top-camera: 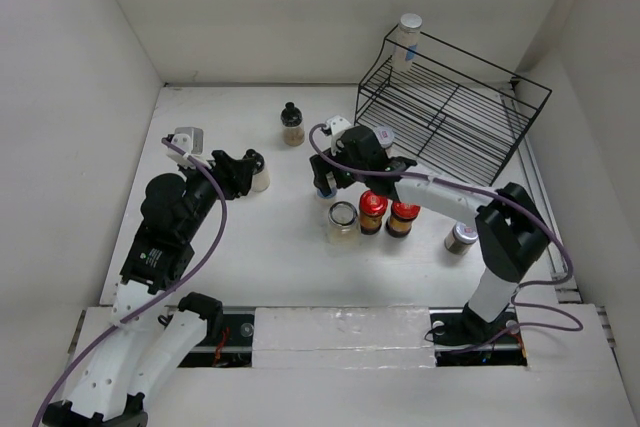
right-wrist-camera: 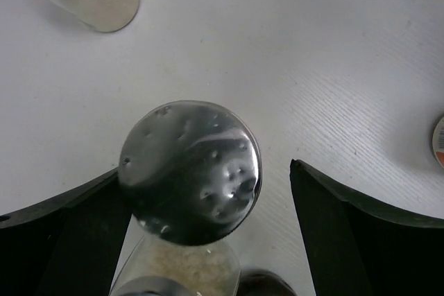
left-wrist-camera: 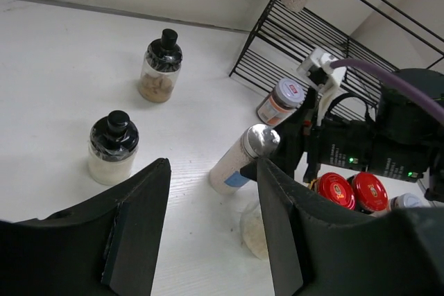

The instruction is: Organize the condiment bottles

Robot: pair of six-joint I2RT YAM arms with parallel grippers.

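My right gripper (top-camera: 328, 185) is open around the silver shaker cap of a tall bottle (right-wrist-camera: 189, 171). Its left finger (right-wrist-camera: 76, 233) is against the cap and its right finger (right-wrist-camera: 347, 233) stands apart from it. In the left wrist view this bottle (left-wrist-camera: 239, 161) leans tilted and has a blue label. My left gripper (top-camera: 245, 169) (left-wrist-camera: 211, 240) is open and empty, beside a black-capped jar of white powder (top-camera: 259, 173) (left-wrist-camera: 113, 147). Two red-capped dark jars (top-camera: 373, 209) (top-camera: 404, 215) and a clear silver-lidded jar (top-camera: 342, 219) stand close in front of the right gripper.
A black wire rack (top-camera: 450, 112) stands at the back right with a white-capped bottle (top-camera: 407, 37) on its top tier. A black-capped jar of brown spice (top-camera: 292, 125) stands mid-table. A grey-lidded jar (left-wrist-camera: 281, 100) is by the rack, and another jar (top-camera: 461, 238) stands near the right arm.
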